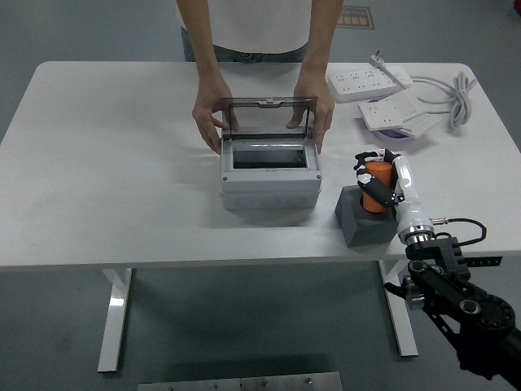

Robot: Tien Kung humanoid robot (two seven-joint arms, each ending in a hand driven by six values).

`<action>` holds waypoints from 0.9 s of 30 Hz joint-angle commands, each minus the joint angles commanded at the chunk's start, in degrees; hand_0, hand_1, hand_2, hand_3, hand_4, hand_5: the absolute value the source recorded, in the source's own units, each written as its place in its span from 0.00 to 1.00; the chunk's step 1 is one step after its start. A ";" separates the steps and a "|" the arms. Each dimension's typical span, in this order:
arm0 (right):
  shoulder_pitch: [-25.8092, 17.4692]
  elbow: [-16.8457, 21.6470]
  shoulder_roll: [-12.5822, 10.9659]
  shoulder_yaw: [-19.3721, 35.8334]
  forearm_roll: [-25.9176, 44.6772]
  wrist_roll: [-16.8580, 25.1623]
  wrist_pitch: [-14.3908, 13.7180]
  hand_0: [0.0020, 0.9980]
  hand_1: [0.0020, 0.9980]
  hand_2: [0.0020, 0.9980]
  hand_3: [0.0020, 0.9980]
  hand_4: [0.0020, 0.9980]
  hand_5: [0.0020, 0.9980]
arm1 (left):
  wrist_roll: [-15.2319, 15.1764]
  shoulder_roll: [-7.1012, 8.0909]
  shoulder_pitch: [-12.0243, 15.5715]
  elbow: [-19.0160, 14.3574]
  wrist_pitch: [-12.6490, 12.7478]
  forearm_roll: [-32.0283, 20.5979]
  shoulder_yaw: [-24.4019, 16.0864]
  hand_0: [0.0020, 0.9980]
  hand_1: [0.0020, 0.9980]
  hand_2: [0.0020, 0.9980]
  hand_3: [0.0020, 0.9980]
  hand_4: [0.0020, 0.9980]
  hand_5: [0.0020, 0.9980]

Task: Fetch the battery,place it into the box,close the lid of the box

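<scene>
- Grey plastic box [269, 173] sitting in the middle of the white table [98, 163], taken here as the landmark.
- Clear smoky lid [269, 116] standing open and upright at the back edge of the box, inside looking dark.
- One hand of the person [211, 114] on the left side of the lid, the other hand [316, 116] on the right side, fingers wrapped round its edges, holding it up.
- Dark grey block [368, 218] just to the right of the box, near the front edge of the table.
- Orange battery [376, 186] right of the box, standing up above the top of the block, its lower end down in the hole there.
- Right hand [381, 182] of the robot curled round the orange battery, black fingers [368, 184] pinching its sides, white wrist reaching in from the lower right.
- White power strip [368, 80] far behind and to the right of the box, a second one [397, 109] just in front of it, with a white cable [446, 99] coiled beside them.
- Something purple [397, 135] peeking out under the second strip.
</scene>
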 joint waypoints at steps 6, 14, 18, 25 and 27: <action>2.41 0.60 -1.11 -0.34 -1.12 -1.07 -0.35 0.14 0.28 0.41 0.38 0.00 0.00 | 0.02 0.06 -0.18 -0.04 0.10 0.27 -0.11 0.44 0.64 0.66 0.69 0.79 0.94; 6.95 1.13 -3.30 -1.03 -6.81 -5.11 -1.46 0.15 0.28 0.41 0.36 0.00 0.00 | 0.08 0.15 -0.26 -0.09 0.21 0.41 -0.12 0.44 0.65 0.67 0.69 0.79 0.93; 9.41 1.65 -4.20 -0.32 -13.77 -9.83 -0.75 0.15 0.28 0.41 0.36 0.00 0.00 | 0.24 0.17 -0.16 -0.16 0.27 0.29 -0.04 0.44 0.65 0.67 0.69 0.79 0.93; 13.35 2.71 -5.12 0.31 -28.97 -19.42 4.67 0.15 0.27 0.39 0.34 0.00 0.00 | 0.46 0.34 -0.06 -0.28 0.52 0.00 0.11 0.44 0.65 0.67 0.68 0.79 0.93; 14.47 2.72 -5.30 -0.17 -33.79 -22.36 6.55 0.14 0.25 0.35 0.33 0.00 0.00 | 0.48 0.39 -0.05 -0.30 0.60 -0.11 0.19 0.44 0.65 0.67 0.68 0.79 0.93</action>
